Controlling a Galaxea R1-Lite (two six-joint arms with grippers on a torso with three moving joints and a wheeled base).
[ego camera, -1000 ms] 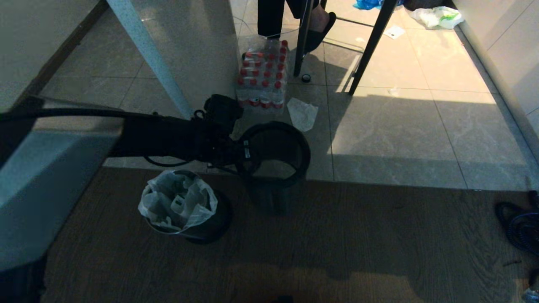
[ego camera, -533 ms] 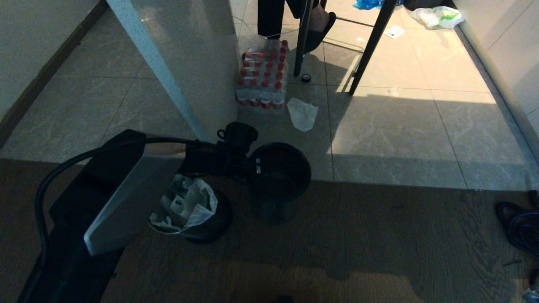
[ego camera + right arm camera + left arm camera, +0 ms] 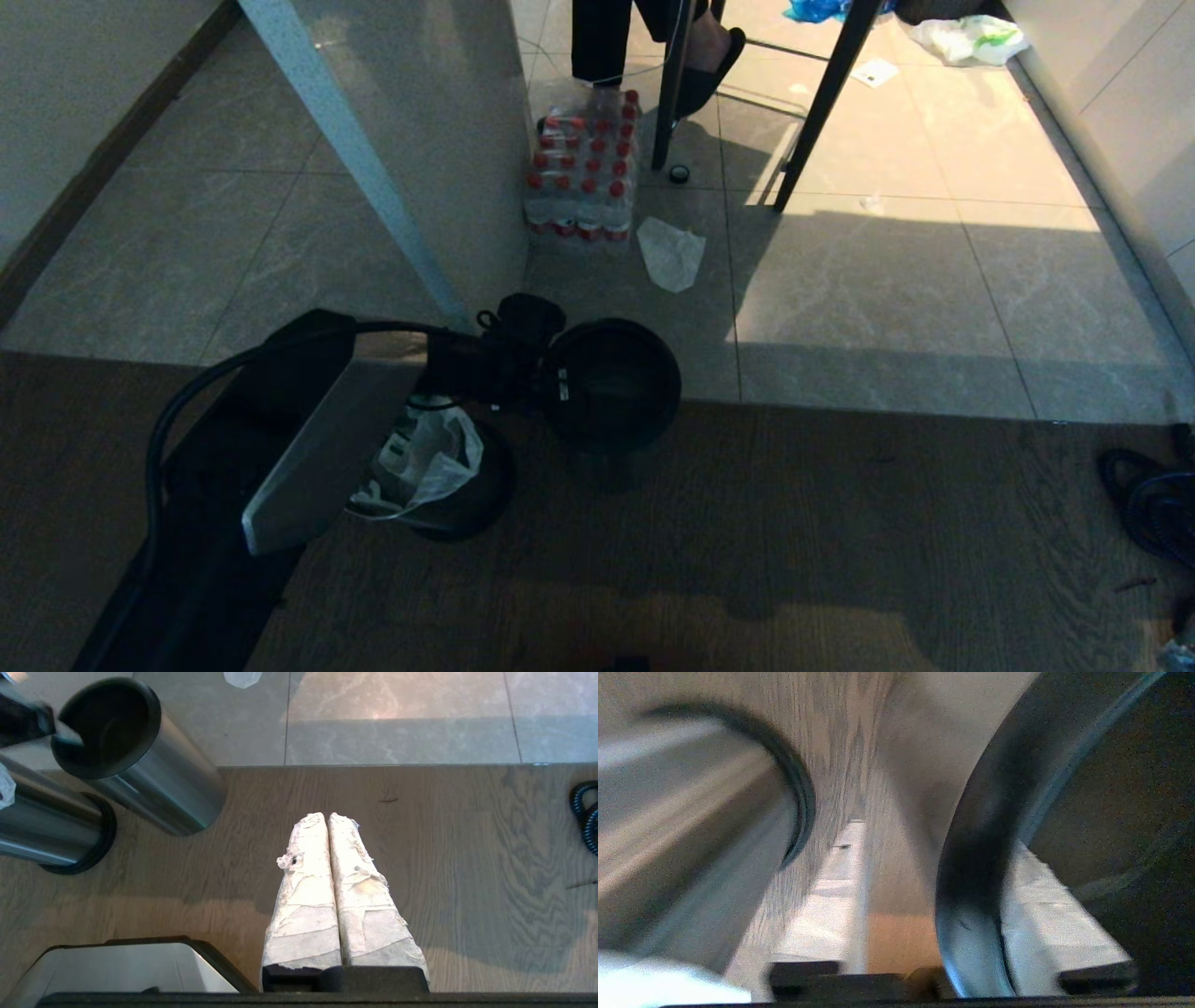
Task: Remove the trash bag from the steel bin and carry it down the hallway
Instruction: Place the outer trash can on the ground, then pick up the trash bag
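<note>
Bag (image 3: 431, 455) sits in the steel bin (image 3: 485, 490) on the wood floor, just to the near-left of the left gripper (image 3: 558, 385), with the left forearm crossing over its left half. That gripper is at the left rim of a second bin (image 3: 674, 392), black-rimmed and with nothing visible inside, which stands just right of the steel bin at the edge of the tiles. Farther off on the tiles are a pack of red-capped bottles (image 3: 583, 168), a crumpled white scrap (image 3: 670, 252) and a person's legs (image 3: 597, 37). Against a second ago, the arm has dropped low and nearer the robot, the black-rimmed bin looks smaller and lower, and less of the bag shows. From the left wrist, the pale, tape-wrapped fingers (image 3: 805, 970) stand spread, one on either side of the black rim (image 3: 971, 896), with a gap on each side; the steel bin's wall (image 3: 691, 835) and base ring fill the other side, and the wood floor shows between the two bins. From the right wrist, the right gripper (image 3: 328, 819) hangs above bare wood, well clear of both bins, its tape-wrapped fingers pressed together and holding nothing. The black-rimmed bin (image 3: 154, 779) shows a steel wall and a dark inside, and a sliver of the bag (image 3: 3, 788) shows over the steel bin (image 3: 42, 826).
</note>
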